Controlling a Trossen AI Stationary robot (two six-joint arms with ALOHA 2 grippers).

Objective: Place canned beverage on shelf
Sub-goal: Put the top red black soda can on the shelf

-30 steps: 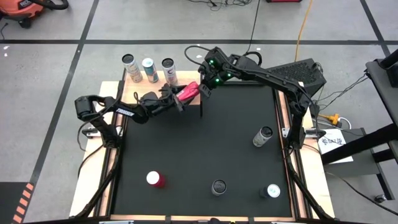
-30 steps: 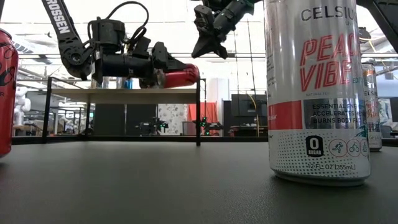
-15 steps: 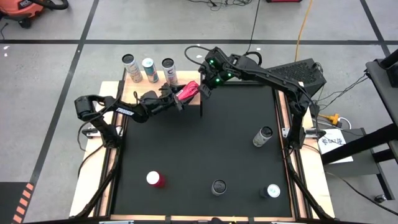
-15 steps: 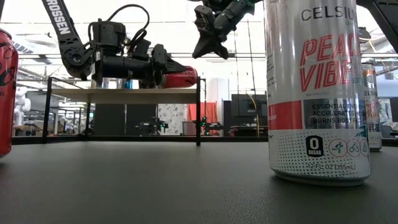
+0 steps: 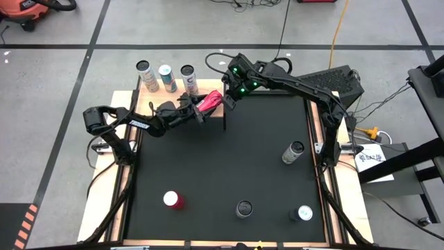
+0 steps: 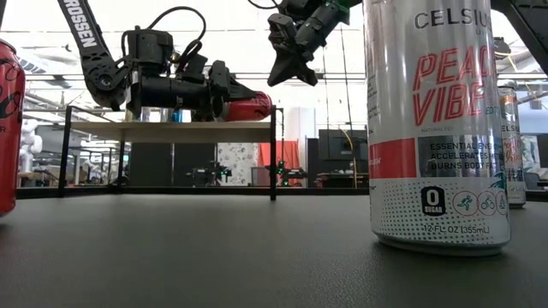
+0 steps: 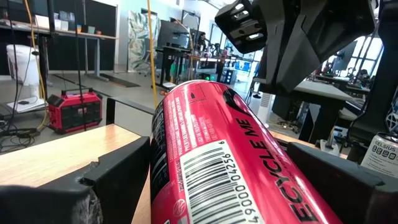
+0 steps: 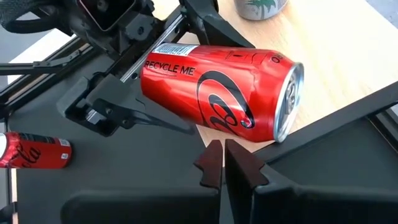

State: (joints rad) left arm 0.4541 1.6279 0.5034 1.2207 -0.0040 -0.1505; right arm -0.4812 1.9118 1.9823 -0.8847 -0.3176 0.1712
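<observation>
A red can [image 5: 210,103] lies level on its side over the pale wooden shelf [image 5: 156,97], at the shelf's right end. My left gripper [image 6: 224,101] is shut on it. In the low view the can [image 6: 248,104] sits just at the board [image 6: 171,131]; I cannot tell whether it touches. Its tab end [image 8: 289,102] points toward the table's right. My right gripper [image 6: 289,75] is shut, holds nothing, and hangs above and just right of that end. Three cans [image 5: 166,73] stand on the shelf's far part. My left gripper pinches the red can's curved sides [image 7: 163,155] between its two fingers [image 7: 118,171], on the half toward its bottom end. The fingers come level from the table's left and lie along the can. The tab end sticks out past the fingertips.
On the black table stand a red can [image 5: 172,200] at the near left, a dark-topped can [image 5: 243,208], a can at the near right [image 5: 304,213] and a silver one [image 5: 294,152] by the right edge. The shelf's black leg [image 6: 273,158] stands below the held can.
</observation>
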